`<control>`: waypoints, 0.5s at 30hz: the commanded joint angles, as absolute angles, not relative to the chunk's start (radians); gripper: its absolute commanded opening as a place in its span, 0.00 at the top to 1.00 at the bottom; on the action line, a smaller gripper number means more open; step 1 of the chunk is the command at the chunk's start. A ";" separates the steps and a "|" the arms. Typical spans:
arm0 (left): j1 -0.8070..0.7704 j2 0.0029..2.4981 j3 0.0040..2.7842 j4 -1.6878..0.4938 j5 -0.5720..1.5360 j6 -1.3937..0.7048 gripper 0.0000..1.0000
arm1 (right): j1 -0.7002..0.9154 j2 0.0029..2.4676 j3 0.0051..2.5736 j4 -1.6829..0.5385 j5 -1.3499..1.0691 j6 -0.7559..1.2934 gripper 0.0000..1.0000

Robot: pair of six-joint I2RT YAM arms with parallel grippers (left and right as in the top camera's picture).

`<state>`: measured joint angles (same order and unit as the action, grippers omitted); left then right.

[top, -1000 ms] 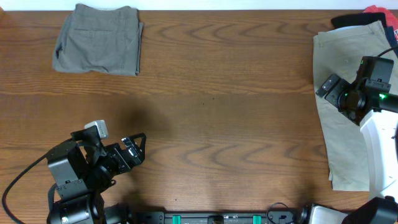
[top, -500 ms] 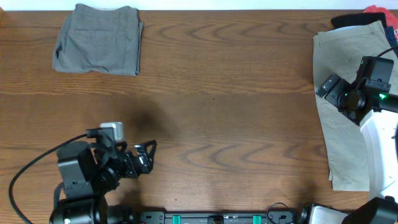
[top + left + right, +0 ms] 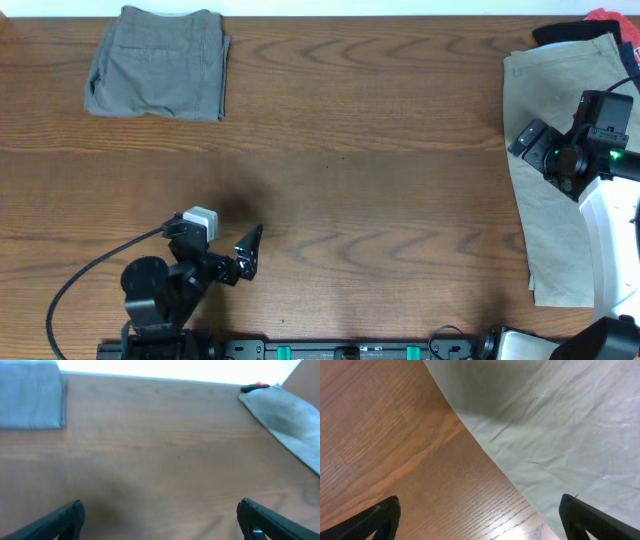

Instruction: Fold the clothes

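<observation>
The grey-green shorts [image 3: 160,66] lie folded at the table's far left; they also show in the left wrist view [image 3: 31,400]. The larger tan shorts [image 3: 548,210] lie spread flat at the right edge, seen too in the left wrist view [image 3: 287,412] and the right wrist view [image 3: 560,425]. Black [image 3: 560,34] and red [image 3: 603,16] garments sit at the far right corner. My left gripper [image 3: 245,254] is open and empty near the front edge. My right gripper [image 3: 480,515] is open and empty, hovering over the tan shorts' left edge [image 3: 530,140].
The wooden table [image 3: 380,150] stretches between the two pairs of shorts. A black cable [image 3: 85,280] runs from the left arm. The right arm's white body [image 3: 612,240] covers part of the tan shorts.
My left arm has drawn back toward the front edge and swung its gripper to the right. The right arm and the clothes have not moved.
</observation>
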<state>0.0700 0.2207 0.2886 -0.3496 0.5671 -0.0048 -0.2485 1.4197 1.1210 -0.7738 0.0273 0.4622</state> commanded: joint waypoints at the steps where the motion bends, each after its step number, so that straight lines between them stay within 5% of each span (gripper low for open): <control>1: 0.066 0.143 0.209 -0.250 0.544 0.004 0.02 | -0.255 1.407 1.131 -0.776 0.041 0.455 0.01; 15: 0.066 0.022 0.038 -0.110 0.359 0.003 0.02 | -0.255 1.407 1.131 -0.776 0.041 0.455 0.01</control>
